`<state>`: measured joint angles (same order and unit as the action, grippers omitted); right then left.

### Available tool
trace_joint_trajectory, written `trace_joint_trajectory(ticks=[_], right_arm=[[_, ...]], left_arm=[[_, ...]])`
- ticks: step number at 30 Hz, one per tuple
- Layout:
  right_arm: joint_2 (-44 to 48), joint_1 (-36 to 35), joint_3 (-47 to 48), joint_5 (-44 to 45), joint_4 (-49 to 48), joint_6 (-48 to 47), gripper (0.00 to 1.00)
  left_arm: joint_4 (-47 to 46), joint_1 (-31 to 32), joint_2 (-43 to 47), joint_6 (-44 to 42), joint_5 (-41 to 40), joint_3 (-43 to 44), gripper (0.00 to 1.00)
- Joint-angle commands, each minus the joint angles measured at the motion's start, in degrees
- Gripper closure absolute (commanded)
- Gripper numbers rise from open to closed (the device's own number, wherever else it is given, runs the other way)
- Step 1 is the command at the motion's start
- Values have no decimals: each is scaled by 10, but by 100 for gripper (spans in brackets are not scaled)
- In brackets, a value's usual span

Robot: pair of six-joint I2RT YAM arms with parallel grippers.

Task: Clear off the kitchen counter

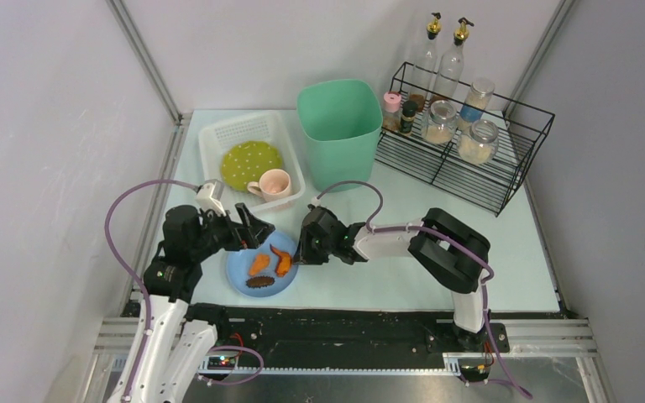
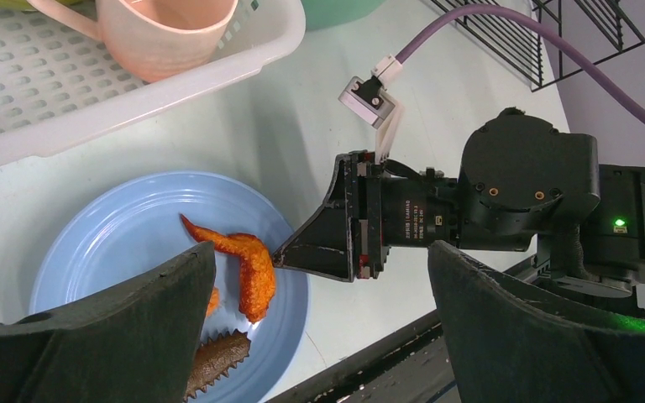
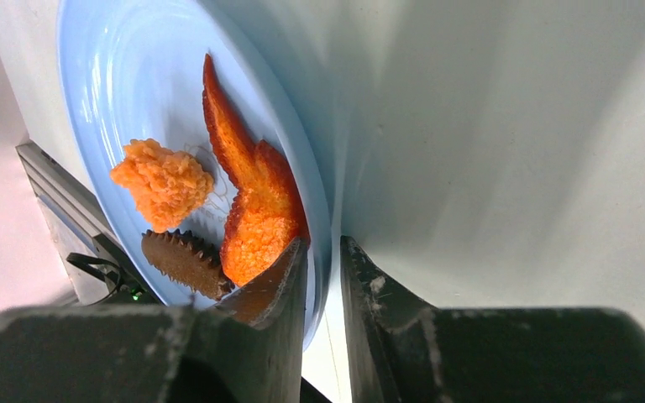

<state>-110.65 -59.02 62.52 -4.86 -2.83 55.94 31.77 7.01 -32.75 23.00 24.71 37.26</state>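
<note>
The tabletop (image 1: pixel 403 277) fills the middle of the overhead view. A blue plate (image 1: pixel 237 273) lies on it at about 7 o'clock, close to the front rail. The plate carries an orange wing (image 3: pixel 256 201), a crumbed nugget (image 3: pixel 164 180) and a brown serrated piece (image 3: pixel 185 260).

The right gripper (image 3: pixel 323 248) has its fingers drawn narrow on the plate's rim at 3 o'clock, one finger above and one below. The upper finger looks to be against the wing. The left gripper (image 1: pixel 254 231) hangs over the plate's 10 o'clock side with its fingers spread wide, holding nothing.

The main risk, as I judge it, is this one-sided pinch on a thin rim. If lifted, the plate could droop toward 9 o'clock and send the loose food sliding onto the tabletop or over the rail. The glossy rim might also slip free of the fingers. The upper finger could shove the wing too. With both grippers so near each other, they could collide.
</note>
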Motion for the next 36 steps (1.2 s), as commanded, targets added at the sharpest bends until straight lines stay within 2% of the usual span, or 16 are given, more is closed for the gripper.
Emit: trace_joint_trajectory(ticks=[1,6,7,9,19,25,36], right_arm=[[-19,-1,15,2,-25,5,76],[-28,-1,15,-5,-31,1,86],[-28,-1,15,-6,-31,0,94],[-25,-2,15,-7,-31,-6,100],[49,4,15,17,22,-102,100],[89,21,15,10,130,-160,100],[215,48,11,31,235,-255,100]], left_arm=[[-19,3,-3,1,11,-4,0],[-19,4,-6,1,11,-4,0],[-20,3,-6,1,11,-4,0],[-19,3,-8,1,11,-4,0],[-19,3,-12,2,9,-5,0],[-19,4,-21,2,3,-5,0],[-20,4,-18,1,8,-5,0]])
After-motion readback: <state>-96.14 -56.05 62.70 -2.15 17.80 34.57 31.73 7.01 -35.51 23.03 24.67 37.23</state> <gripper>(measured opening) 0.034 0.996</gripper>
